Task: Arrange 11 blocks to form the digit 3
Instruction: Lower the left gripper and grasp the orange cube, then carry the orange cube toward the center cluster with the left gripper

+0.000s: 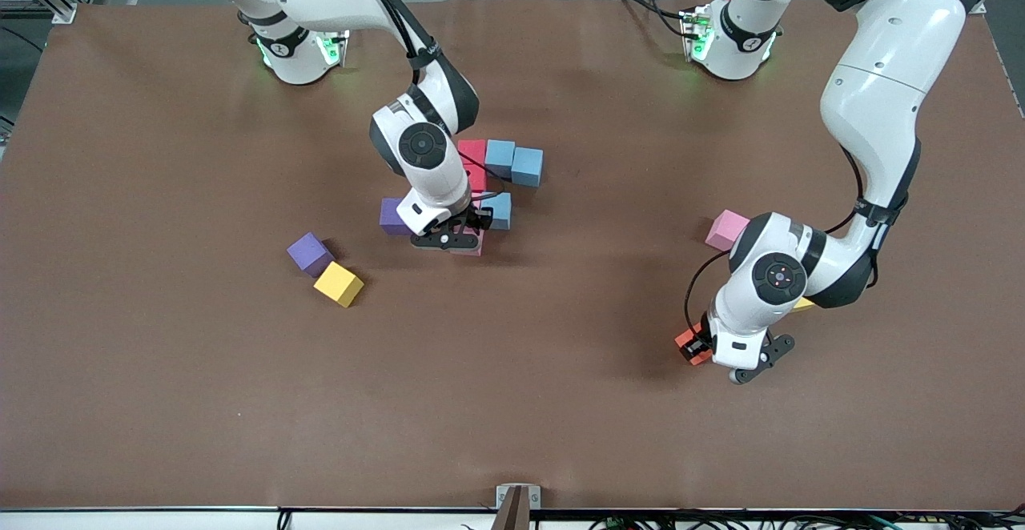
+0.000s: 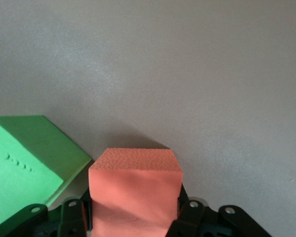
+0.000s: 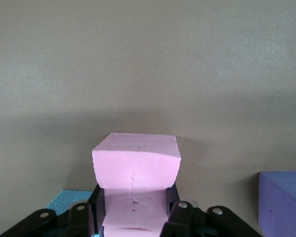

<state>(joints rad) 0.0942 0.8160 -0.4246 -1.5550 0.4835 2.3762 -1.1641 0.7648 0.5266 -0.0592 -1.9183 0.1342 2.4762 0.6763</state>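
My right gripper (image 1: pixel 467 239) is shut on a pink block (image 3: pixel 136 163), low at the cluster's end nearer the front camera, beside a light blue block (image 1: pixel 500 210). The cluster of touching blocks has a red block (image 1: pixel 472 151), two light blue ones (image 1: pixel 500 157) (image 1: pixel 528 166) in a row and another red one (image 1: pixel 478 180) under them. Toward the left arm's end, my left gripper (image 1: pixel 695 348) is shut on the orange block (image 2: pixel 135 180), its fingers (image 2: pixel 187 215) pressed on both sides. A green block (image 2: pixel 24 163) lies right beside it, hidden by the arm in the front view.
A purple cube (image 1: pixel 394 216) sits apart from the cluster beside my right gripper. Another purple cube (image 1: pixel 309 253) and a yellow block (image 1: pixel 339 283) touch each other toward the right arm's end. A pale pink cube (image 1: pixel 727 229) and a yellow corner (image 1: pixel 803 303) show beside the left arm.
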